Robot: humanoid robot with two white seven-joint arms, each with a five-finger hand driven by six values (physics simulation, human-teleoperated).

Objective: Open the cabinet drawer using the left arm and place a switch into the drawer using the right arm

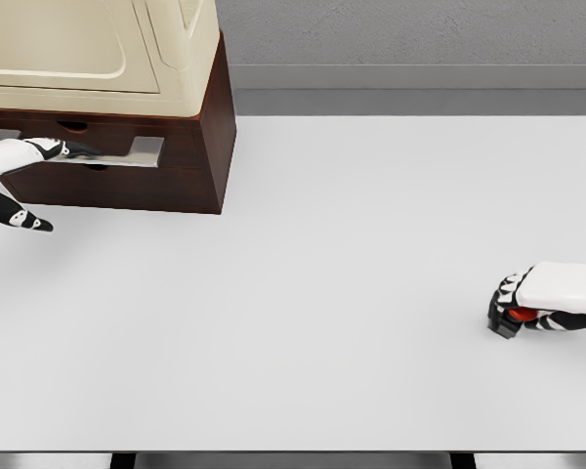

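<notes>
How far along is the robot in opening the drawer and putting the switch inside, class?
Done: the cabinet drawer is slightly open, with the left hand at its front. In hand: the right hand is closed over the switch, low at the table's right side. Left: carrying the switch across and placing it in the drawer.

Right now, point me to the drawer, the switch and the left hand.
drawer (137,152): head view, on its pale handle, right of the hand.
switch (517,316): head view, on the red part showing under the right hand's fingers.
left hand (24,151): head view, on the white back of the hand at the drawer.
</notes>
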